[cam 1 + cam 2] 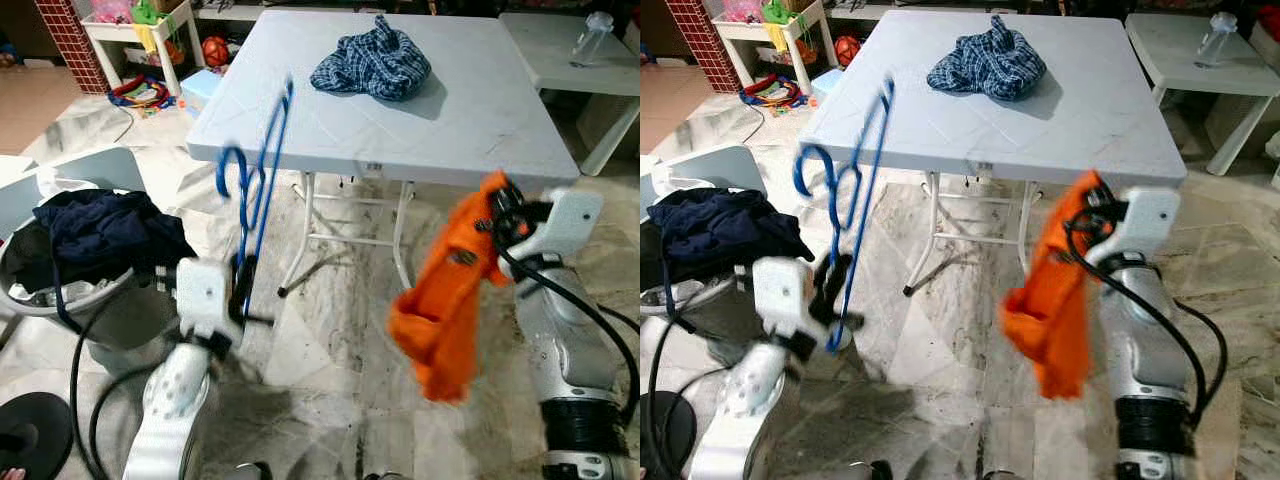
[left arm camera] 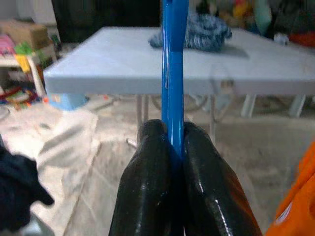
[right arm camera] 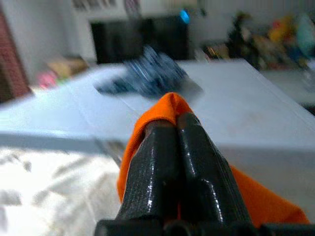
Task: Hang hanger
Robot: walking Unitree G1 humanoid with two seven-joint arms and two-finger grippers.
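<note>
The left gripper (image 2: 172, 147) is pinching the blue hanger (image 1: 262, 170) between closed fingers, holding it up in the air in front of the white table (image 1: 480, 120), probably so the shirt can go onto it. The right gripper (image 3: 177, 128) is clamping an orange shirt (image 1: 445, 300), letting it dangle free beside the hanger. The hanger is standing nearly upright, long axis tilting up toward the table, hook curling to the robot's left.
</note>
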